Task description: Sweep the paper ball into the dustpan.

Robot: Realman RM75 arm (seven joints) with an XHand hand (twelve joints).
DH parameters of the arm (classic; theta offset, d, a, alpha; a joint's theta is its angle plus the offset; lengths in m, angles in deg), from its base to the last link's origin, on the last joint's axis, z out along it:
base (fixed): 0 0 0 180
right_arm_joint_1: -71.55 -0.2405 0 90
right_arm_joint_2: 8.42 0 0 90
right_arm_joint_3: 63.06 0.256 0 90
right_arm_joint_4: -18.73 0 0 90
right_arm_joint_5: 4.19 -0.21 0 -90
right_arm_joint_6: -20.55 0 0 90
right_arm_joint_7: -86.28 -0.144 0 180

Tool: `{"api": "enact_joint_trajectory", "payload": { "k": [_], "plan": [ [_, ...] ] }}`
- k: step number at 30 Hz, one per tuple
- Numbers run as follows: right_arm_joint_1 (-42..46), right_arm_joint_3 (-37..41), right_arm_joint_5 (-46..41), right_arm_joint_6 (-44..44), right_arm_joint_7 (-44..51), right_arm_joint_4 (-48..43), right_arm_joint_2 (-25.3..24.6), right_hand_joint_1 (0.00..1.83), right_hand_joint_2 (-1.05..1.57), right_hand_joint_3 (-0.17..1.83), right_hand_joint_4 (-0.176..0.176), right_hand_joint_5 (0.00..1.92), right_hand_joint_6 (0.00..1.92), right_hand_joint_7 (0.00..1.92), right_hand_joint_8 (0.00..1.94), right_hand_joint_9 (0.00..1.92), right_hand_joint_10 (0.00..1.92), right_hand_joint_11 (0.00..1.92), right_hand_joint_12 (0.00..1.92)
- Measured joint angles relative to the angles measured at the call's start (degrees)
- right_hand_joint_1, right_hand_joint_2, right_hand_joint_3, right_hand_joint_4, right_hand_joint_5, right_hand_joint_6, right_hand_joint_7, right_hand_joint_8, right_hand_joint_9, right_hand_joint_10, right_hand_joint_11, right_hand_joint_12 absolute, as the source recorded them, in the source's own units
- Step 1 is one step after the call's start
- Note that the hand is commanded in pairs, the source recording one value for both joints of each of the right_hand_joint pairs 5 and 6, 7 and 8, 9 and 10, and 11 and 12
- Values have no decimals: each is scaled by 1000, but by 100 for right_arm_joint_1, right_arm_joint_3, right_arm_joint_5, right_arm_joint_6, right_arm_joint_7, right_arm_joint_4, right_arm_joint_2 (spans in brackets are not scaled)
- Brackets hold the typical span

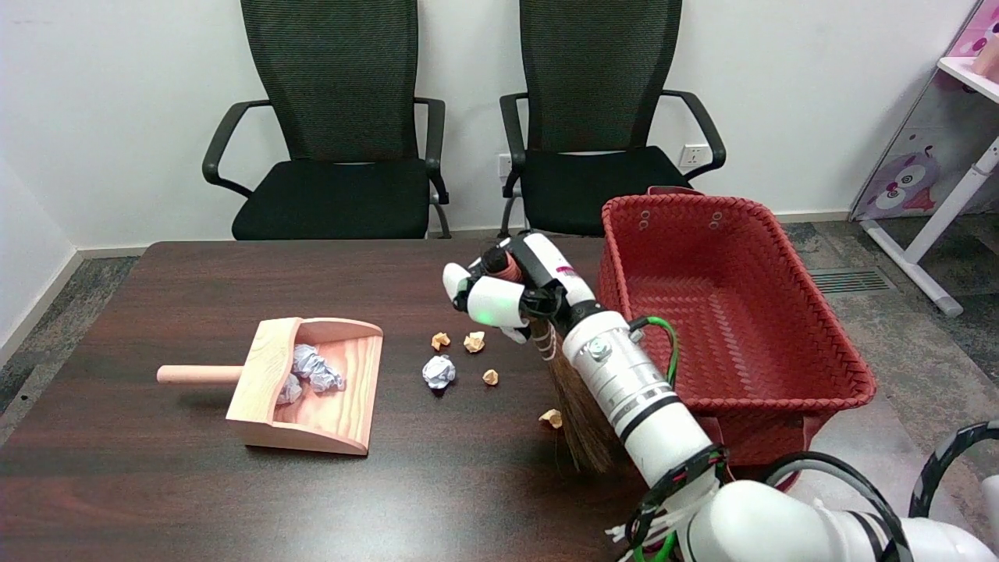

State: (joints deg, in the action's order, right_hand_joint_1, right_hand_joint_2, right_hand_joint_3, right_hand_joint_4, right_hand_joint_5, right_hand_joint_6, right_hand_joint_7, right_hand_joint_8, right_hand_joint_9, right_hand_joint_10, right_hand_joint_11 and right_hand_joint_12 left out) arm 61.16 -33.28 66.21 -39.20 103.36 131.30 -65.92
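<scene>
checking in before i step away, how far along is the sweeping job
Partly done. Two crumpled white paper balls already lie inside the wooden dustpan. The right hand grips a small broom, bristles down on the table right of the scraps. Left to sweep: one white paper ball and four small tan scraps on the table between broom and dustpan mouth.
</scene>
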Motion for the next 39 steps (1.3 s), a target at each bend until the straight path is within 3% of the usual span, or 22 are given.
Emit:
{"api": "enact_joint_trajectory", "payload": {
  "k": [12,23,31,35,39],
  "plan": [
    [-50,16,104,231,16,-340,-185,1003,1571,1336,61,1920,1920,1920,1920,1920,1920,1920,1920],
    [-386,16,650,533,-606,-1241,-612,990,1571,1211,47,1920,1920,1920,1920,1920,1920,1920,1920],
    [-590,1,1233,699,-1568,-2083,-975,956,1571,1348,60,1920,1920,1920,1920,1920,1920,1920,1920],
    [-665,-7,1546,768,-2251,-2497,-1143,956,1477,1510,31,1920,1920,1920,1920,1920,1920,1920,1920],
    [-730,-12,1825,811,-3051,-2856,-1297,956,1425,1565,24,1920,1920,1920,1920,1920,1920,1920,1920]
  ]
}}
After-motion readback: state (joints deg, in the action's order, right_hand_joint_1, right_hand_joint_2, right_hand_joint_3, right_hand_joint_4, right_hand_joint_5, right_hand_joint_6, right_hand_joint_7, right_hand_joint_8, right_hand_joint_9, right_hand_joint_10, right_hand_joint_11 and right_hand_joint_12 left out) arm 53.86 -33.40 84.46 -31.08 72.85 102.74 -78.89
